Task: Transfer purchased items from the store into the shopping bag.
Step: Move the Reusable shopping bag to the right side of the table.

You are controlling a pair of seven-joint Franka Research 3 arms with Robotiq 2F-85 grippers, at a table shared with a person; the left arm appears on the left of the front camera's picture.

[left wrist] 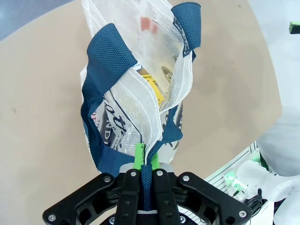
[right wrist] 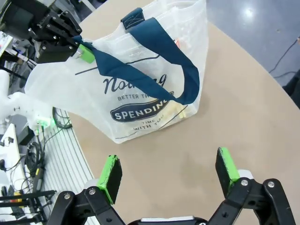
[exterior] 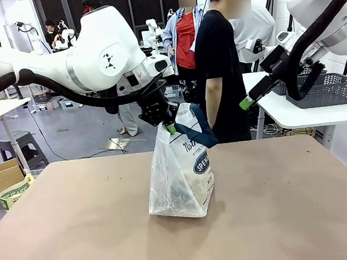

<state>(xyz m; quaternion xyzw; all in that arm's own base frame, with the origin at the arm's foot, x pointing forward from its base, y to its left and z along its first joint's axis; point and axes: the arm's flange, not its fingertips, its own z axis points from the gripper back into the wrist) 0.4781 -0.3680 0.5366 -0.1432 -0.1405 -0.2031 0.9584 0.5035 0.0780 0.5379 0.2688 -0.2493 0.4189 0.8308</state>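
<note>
The shopping bag (exterior: 179,177) stands on the brown table, translucent white with navy straps and dark lettering. My left gripper (exterior: 170,129) is above its top and shut on a navy strap and the rim, holding that side up. In the left wrist view the strap runs between the fingers of the left gripper (left wrist: 146,157), and a yellow item (left wrist: 152,86) shows inside the bag (left wrist: 136,103). My right gripper (exterior: 245,103) hangs open in the air to the bag's right, holding nothing. In its own view the right gripper (right wrist: 169,171) faces the bag (right wrist: 154,93) and the left gripper (right wrist: 82,50). Dark baskets sit on a white side table at right.
A person in a black shirt (exterior: 217,74) stands at the far edge behind the bag. The white side table (exterior: 302,115) is at the right. A cardboard box (exterior: 5,175) and a stool (exterior: 21,145) are on the floor at left.
</note>
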